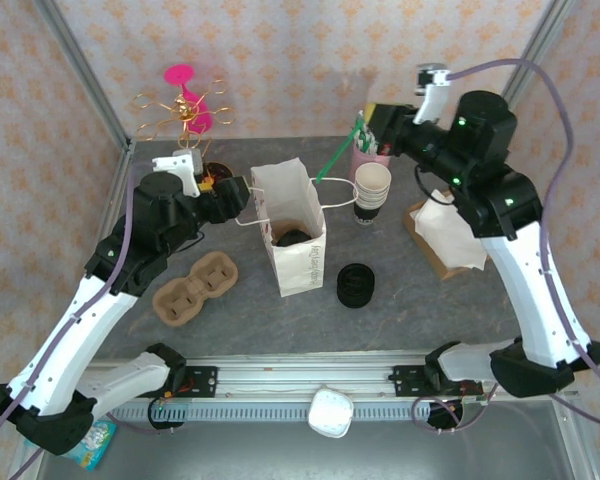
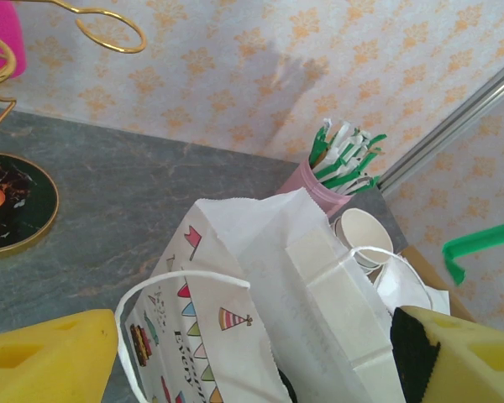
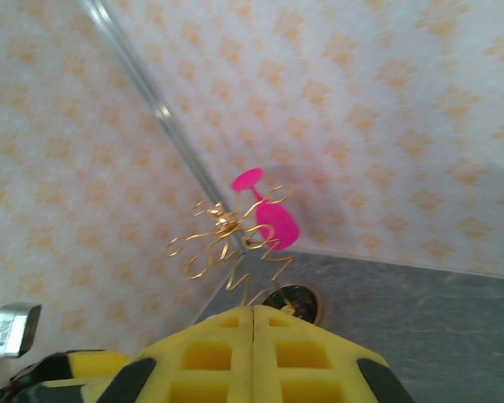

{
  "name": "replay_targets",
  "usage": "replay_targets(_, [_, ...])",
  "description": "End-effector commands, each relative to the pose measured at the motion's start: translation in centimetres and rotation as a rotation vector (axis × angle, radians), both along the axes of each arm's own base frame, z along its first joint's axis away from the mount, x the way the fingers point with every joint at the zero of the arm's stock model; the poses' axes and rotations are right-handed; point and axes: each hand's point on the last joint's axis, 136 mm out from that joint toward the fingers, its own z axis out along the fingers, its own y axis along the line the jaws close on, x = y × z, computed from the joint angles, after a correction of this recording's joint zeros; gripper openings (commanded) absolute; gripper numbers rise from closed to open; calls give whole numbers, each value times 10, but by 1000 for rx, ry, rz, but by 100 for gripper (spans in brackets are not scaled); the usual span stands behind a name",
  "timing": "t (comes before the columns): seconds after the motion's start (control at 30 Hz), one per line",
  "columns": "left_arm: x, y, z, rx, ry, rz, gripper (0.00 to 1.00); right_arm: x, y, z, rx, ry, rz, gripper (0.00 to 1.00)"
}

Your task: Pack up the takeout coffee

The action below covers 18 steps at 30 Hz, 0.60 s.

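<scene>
In the top view, the left gripper (image 1: 238, 200) is hovering at the 9 o'clock side of the white paper bag (image 1: 292, 225), just beside its string handle (image 1: 248, 205). Its yellow fingers (image 2: 50, 361) are standing well apart, one on each side of the bag's mouth in the left wrist view, and clamping nothing. The takeout coffee (image 1: 293, 237) is sitting inside the bag, its round black lid facing up, so its long axis is apparently running upright. From the left gripper the cup is lying toward 4 o'clock, close by and lower down. The left arm is clearly the nearer one, and any coming move on that side is turning on clearing the handle and rim without tipping the bag. Further right, the right gripper (image 1: 373, 118) is hanging high at 1 o'clock of the bag, above the pink straw holder (image 1: 368, 158). Its pads (image 3: 252, 344) are pressing together on a green straw, well apart from the cup.
</scene>
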Motion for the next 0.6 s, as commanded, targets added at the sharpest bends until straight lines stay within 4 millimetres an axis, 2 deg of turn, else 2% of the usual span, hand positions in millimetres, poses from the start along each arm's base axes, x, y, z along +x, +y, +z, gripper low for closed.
replay_targets(0.0, [-2,10,1,-17,-10,49,86,20,32,-17,-51,-1,30,0])
replay_targets(0.17, [-3,13,1,-4,-14,58,86,38,78,-60,-186,30,56,0])
replay_targets(0.3, [-2,12,0,6,-14,54,86,51,100,-98,-298,56,46,2])
replay_targets(0.37, [-1,12,-1,12,-16,53,86,52,110,-107,-331,55,76,32])
replay_targets(0.43, [-1,12,1,11,-19,54,86,50,113,-103,-335,48,86,41])
replay_targets(0.5, [-1,11,3,3,-24,52,85,48,106,-92,-319,32,63,52])
replay_targets(0.57, [-2,11,7,-9,-33,49,85,49,88,-81,-302,34,-12,63])
